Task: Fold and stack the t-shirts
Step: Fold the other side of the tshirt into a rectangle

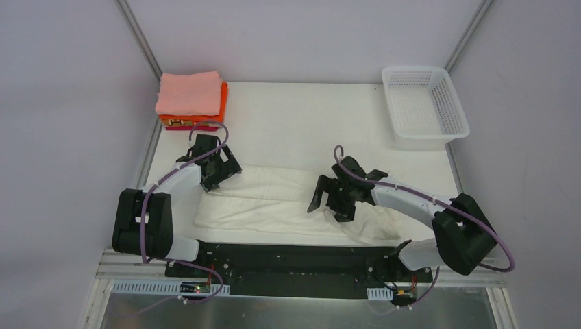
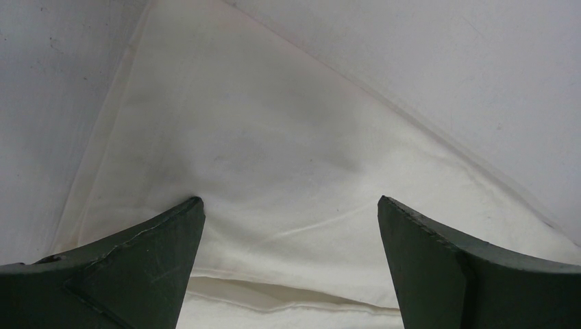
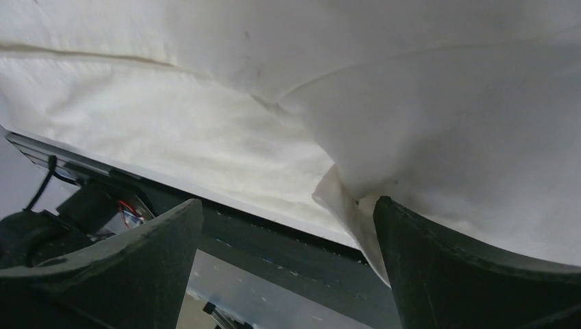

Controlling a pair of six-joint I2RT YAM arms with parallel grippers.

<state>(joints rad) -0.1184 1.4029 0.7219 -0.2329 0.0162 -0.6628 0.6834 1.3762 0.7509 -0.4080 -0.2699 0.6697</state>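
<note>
Across the near edge of the table (image 1: 308, 123) the cream-white t-shirt (image 1: 274, 199) is spread, partly folded; left gripper (image 1: 223, 175) and right gripper (image 1: 329, 207) are poised over it, jaws apart. Matching corners should be pinched evenly.

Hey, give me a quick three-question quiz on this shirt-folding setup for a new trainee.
1. True or false: the left gripper and the right gripper are both open over the cream-white shirt.
2. Which colour tops the folded stack? A magenta, B salmon-pink, C orange.
3. Fill in: in the top view, the white basket sits at the table's far ____ corner.
Key: 1 true; 2 B; 3 right.
</note>
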